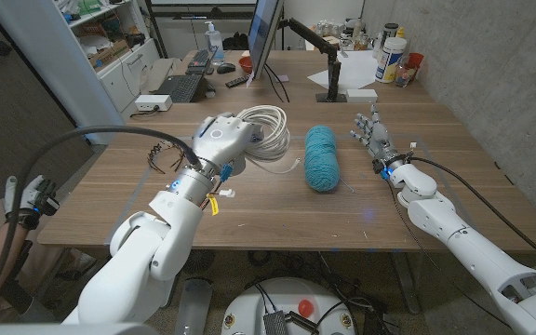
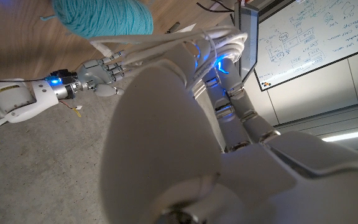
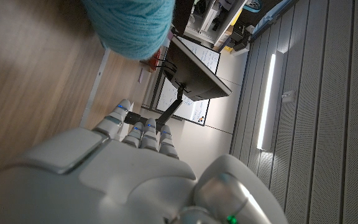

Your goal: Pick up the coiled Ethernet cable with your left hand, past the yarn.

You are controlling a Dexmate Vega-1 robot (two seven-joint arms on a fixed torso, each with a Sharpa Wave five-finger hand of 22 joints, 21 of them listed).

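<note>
White cable [image 1: 266,130], wound in a loose round coil, is held well above the wooden table [image 1: 249,209] toward the far left of centre; the robot's left hand [image 1: 223,138] sits over the coil's near left edge, its rounded back to the head camera. In the left wrist view, strands of the cable [image 2: 185,42] run across the fingers [image 2: 229,74], so the hand looks closed around part of the coil; the coil is already off the table. Just to the right of the coil, a little apart from it, lies a ball of teal yarn [image 1: 322,156]; farther right the right hand [image 1: 372,136] waits with its fingers spread and pointing up, holding nothing, well clear of both the yarn and the cable.

Judging from this, the step in hand is holding up the coil, already gripped and lifted. To do it well, the fingers should keep several loops together rather than one strand, since a loose coil is likely to unwind or droop if caught by a single turn; the coil is best held up steadily, keeping the trailing loops away from the yarn so they do not drag it; the right hand should keep out of the way.
</note>
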